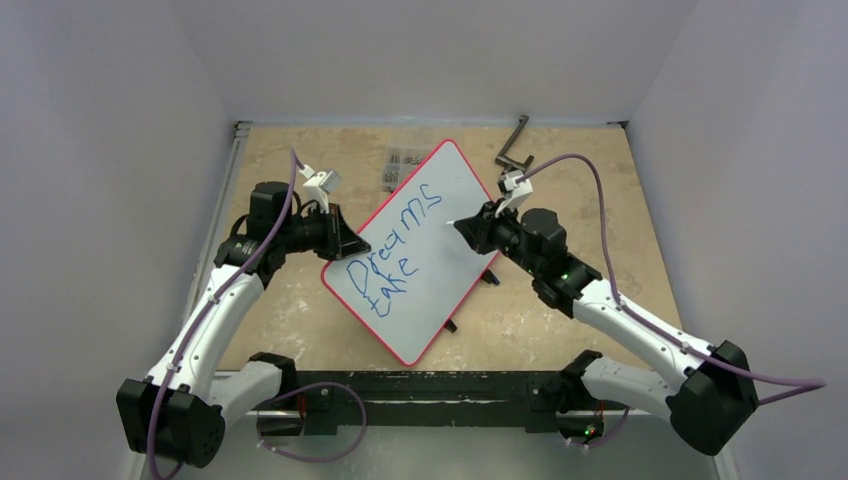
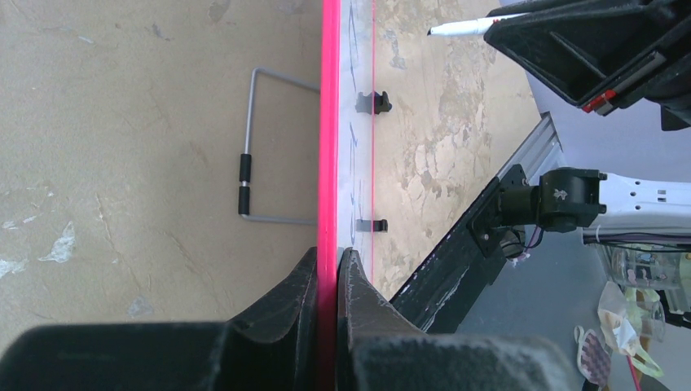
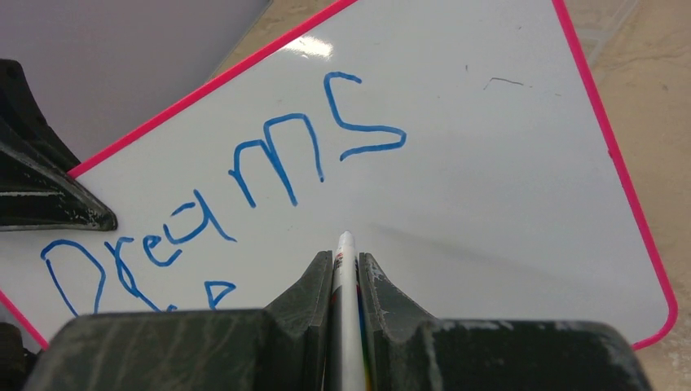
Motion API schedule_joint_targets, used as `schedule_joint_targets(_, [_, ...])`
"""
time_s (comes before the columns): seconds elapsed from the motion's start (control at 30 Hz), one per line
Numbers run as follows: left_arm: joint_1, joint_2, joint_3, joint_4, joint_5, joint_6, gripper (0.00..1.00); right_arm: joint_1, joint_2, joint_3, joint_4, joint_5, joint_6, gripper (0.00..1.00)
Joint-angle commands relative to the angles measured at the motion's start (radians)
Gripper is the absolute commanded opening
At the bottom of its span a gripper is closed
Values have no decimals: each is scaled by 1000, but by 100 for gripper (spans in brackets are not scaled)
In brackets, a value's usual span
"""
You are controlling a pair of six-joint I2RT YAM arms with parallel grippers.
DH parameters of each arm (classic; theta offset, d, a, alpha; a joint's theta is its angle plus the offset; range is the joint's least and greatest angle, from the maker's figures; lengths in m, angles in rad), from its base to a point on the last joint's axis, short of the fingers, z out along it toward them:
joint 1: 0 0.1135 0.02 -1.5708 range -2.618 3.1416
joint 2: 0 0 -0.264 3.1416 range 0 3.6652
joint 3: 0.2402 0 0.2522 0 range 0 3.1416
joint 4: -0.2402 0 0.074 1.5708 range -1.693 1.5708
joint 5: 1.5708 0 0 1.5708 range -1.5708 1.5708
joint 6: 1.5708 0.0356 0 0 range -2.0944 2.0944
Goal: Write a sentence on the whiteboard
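Looking from above, we see the whiteboard [image 1: 455, 200] angled across the middle of the table [image 1: 600, 200], the sentence [image 1: 395, 240] reading "Dreams take". At our left wrist, the left gripper [image 2: 328, 265] pinches its red rim tight. At our right wrist, the right gripper [image 3: 345, 265] clamps a marker [image 3: 345, 244].

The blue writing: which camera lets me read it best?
The top external view: both lines of the blue writing, "Dreams" and "take", show whole. The right wrist view shows "Dreams" close, but the right tool hides most of the second line. The left wrist view sees the whiteboard edge-on, so almost nothing.
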Motion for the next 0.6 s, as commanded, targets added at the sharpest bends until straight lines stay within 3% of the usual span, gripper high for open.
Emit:
schedule_joint_targets(0.0, [-7,0,-7,-13,-96,113,0,-42,-7,-23,110,-104,27,0])
schedule_joint_targets(0.57, [-7,6,-7,-15,-102,115,0,-67,146,34,216,-206,27,0])
